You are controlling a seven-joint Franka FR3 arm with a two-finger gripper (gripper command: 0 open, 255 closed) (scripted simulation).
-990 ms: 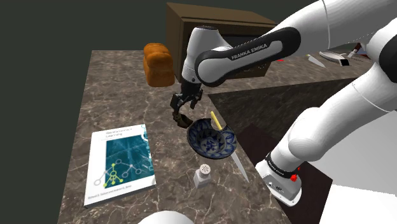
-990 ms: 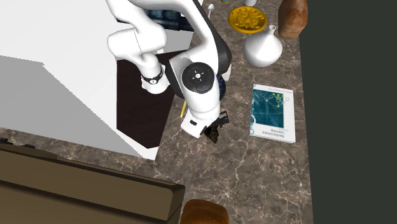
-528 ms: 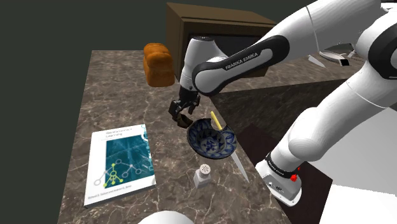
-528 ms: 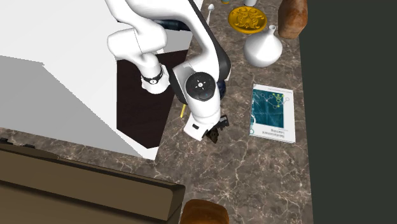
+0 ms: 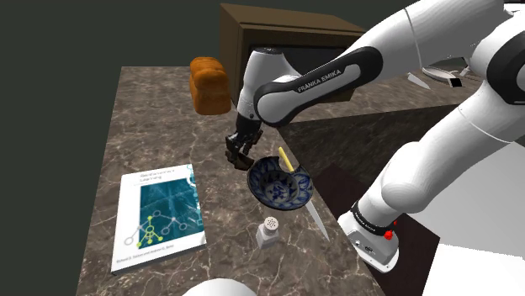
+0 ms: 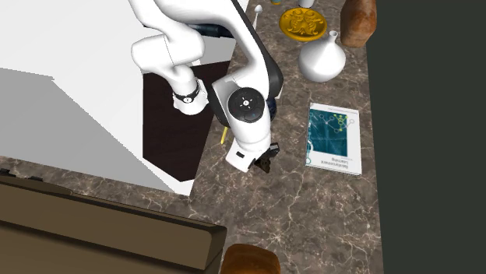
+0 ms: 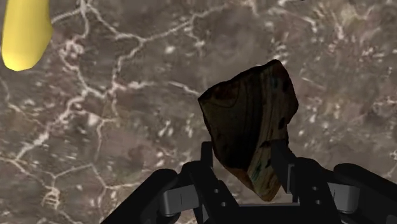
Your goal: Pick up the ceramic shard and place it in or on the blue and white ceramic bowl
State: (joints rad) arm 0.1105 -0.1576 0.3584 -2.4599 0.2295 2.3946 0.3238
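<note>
Here, the black gripper [image 7: 245,170] is pinching a dark brown shard [image 7: 251,118]. It is hanging just beside the blue and white bowl [image 5: 267,195].

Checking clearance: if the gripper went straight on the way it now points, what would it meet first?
Ahead of the gripper lies the marble countertop; the dark shard clasped in it would probably touch down first. Depth is unclear.
</note>
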